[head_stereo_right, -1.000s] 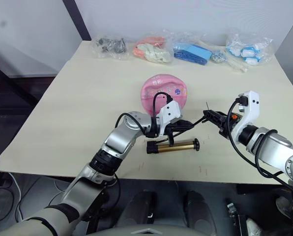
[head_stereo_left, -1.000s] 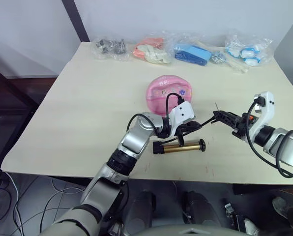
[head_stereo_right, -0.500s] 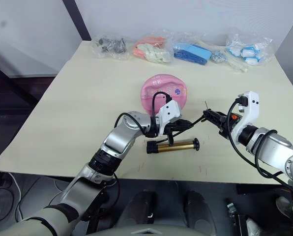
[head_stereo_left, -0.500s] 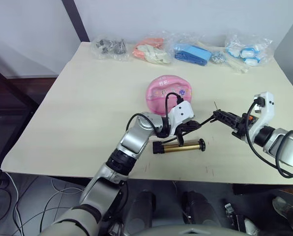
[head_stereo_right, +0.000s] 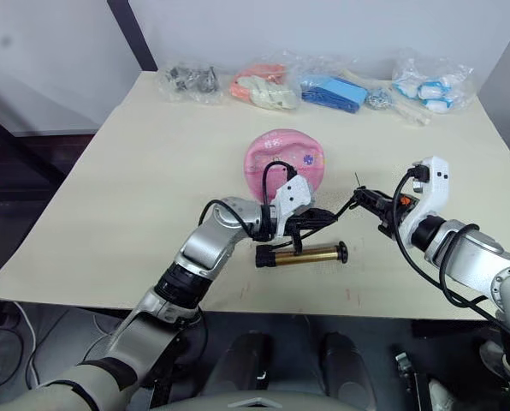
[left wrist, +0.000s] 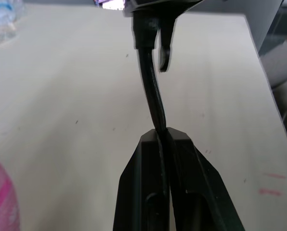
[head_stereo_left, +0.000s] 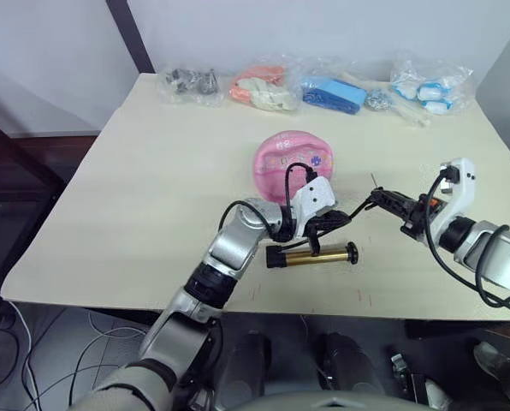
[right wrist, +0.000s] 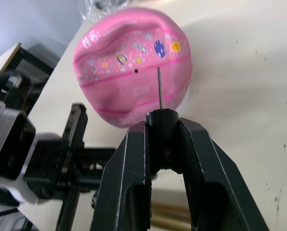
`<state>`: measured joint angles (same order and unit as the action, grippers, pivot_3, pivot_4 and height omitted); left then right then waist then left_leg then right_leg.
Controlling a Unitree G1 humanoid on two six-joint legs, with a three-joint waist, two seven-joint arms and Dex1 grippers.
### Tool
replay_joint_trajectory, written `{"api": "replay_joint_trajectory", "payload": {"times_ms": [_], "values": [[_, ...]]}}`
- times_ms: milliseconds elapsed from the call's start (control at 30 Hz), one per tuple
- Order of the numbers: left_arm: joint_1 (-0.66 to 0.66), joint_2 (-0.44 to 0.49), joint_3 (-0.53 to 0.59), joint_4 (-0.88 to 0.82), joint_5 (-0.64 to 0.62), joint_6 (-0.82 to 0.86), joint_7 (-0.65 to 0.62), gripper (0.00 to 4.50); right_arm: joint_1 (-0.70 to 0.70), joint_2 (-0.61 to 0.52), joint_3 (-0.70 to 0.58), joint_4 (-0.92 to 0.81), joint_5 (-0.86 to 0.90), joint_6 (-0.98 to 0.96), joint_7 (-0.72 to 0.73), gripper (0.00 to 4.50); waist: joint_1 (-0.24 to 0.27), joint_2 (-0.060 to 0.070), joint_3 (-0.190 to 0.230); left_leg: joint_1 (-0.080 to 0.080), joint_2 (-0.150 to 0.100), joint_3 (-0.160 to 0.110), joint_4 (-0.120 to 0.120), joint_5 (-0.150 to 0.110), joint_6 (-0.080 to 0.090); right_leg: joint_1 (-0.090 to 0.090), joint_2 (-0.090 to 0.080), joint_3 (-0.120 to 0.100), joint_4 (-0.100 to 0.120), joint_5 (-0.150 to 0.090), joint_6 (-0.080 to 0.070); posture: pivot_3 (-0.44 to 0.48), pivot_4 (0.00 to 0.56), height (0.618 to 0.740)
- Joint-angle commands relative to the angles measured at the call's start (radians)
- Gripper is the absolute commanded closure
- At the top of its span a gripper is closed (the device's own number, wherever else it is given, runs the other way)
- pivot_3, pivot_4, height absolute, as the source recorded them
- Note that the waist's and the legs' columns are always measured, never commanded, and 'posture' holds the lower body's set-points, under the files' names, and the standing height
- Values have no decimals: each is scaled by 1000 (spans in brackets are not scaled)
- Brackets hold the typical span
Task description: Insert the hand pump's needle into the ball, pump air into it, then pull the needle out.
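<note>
Light was even and soft across the pale beige wooden table (head_stereo_left: 152,171), bright without harsh glare. Only faint, short shadows sat under the gold-brass hand pump with black caps (head_stereo_left: 311,255). The clear plastic bags (head_stereo_left: 263,86) at the far edge caught small white glints. In the left wrist view the black fingers (left wrist: 148,192) up close were fairly sharp, with clear edges. The pink printed rubber ball (right wrist: 134,62) looked slightly soft.

A robot test room or lab is suggested rather than a home. A plain pale table (head_stereo_left: 152,171) is set against a bare white wall (head_stereo_left: 323,26), and sealed clear bags of small parts and samples (head_stereo_left: 332,90) are lined up along its far edge (as if laid out for trials). Loose cables (head_stereo_left: 24,360) are left on the tiled floor.
</note>
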<state>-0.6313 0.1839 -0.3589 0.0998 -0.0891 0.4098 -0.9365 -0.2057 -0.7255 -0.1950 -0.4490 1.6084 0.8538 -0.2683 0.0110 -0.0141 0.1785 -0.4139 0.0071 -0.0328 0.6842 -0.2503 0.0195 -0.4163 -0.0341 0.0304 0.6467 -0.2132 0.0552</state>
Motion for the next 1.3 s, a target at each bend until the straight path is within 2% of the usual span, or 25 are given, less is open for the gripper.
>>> {"api": "replay_joint_trajectory", "payload": {"times_ms": [33, 100, 200, 233, 300, 467, 533, 633, 800, 1067, 1300], "values": [[-15, -1, 38, -57, -61, -8, -21, 3765, -19, -1, -3, -10, 13, 2, -14, 4187, 0, 0, 0, 0, 0, 0, 0, 0, 0, 0, 0, 0, 0, 0, 0, 0, 150, 740], [-10, 17, 50, -80, -83, 15, -33, 3149, -28, -3, -2, -5, 12, 4, -26, 4187, 0, 0, 0, 0, 0, 0, 0, 0, 0, 0, 0, 0, 0, 0, 0, 0, 150, 740], [-10, 67, 78, -136, -125, 73, -54, 1621, -52, -15, 2, 4, 2, 14, -48, 4187, -3, 0, 0, 0, 0, 0, 0, 0, 0, 0, 0, 0, 0, 0, 0, 0, 150, 740], [-9, 89, 90, -155, -130, 85, -54, 1266, -62, -24, 3, 5, -4, 20, -54, 4187, -4, 0, 0, 0, 0, 0, 0, 0, 0, 0, 0, 0, 0, 0, 0, 0, 150, 740], [-7, 125, 107, -180, -142, 100, -53, 274, -79, -38, 10, 8, -14, 32, -64, 4187, -7, 0, 0, 0, 0, 0, 0, 0, 0, 0, 0, 0, 0, 0, 0, 0, 150, 740], [11, 225, 221, -232, -195, 145, -33, 274, -204, -107, 86, 16, -20, 140, -29, 4187, -24, 1, 0, 0, 1, 1, 0, 0, 0, -1, 0, 0, 0, 0, 0, 0, 150, 740], [18, 242, 278, -235, -242, 141, -36, 274, -241, -113, 107, 37, 48, 159, -71, 4187, -25, 1, 0, 0, 1, 0, -1, 0, 0, -1, 0, 0, 0, 0, 0, 0, 150, 740], [15, 294, 309, -227, -243, 111, -46, 274, -293, -111, 132, 77, 144, 168, -112, 4187, -24, 0, 1, -1, 1, 0, -1, 0, 0, -1, 0, -1, 0, 0, 0, 0, 150, 740], [-7, 428, 357, -188, -279, 152, -119, 274, -395, -59, 198, 159, 236, 146, -226, 4187, -28, 0, 1, 0, 1, 1, -1, 0, 0, -2, 0, 0, -1, 0, 0, 0, 150, 740], [-72, 584, 348, -83, -267, 181, -199, 274, -603, -46, 333, 303, 177, 294, -255, 4187, -27, 0, 1, -1, 2, 1, -2, 0, 0, -3, 1, 0, -1, 0, 0, 0, 150, 740], [-201, 642, 281, 58, -201, 162, -260, 274, -662, 39, 353, 449, 262, 312, -318, 4187, -26, 0, 1, -2, 1, 1, -4, 0, 1, -4, 0, 0, -3, 0, 0, 0, 150, 740]]}}
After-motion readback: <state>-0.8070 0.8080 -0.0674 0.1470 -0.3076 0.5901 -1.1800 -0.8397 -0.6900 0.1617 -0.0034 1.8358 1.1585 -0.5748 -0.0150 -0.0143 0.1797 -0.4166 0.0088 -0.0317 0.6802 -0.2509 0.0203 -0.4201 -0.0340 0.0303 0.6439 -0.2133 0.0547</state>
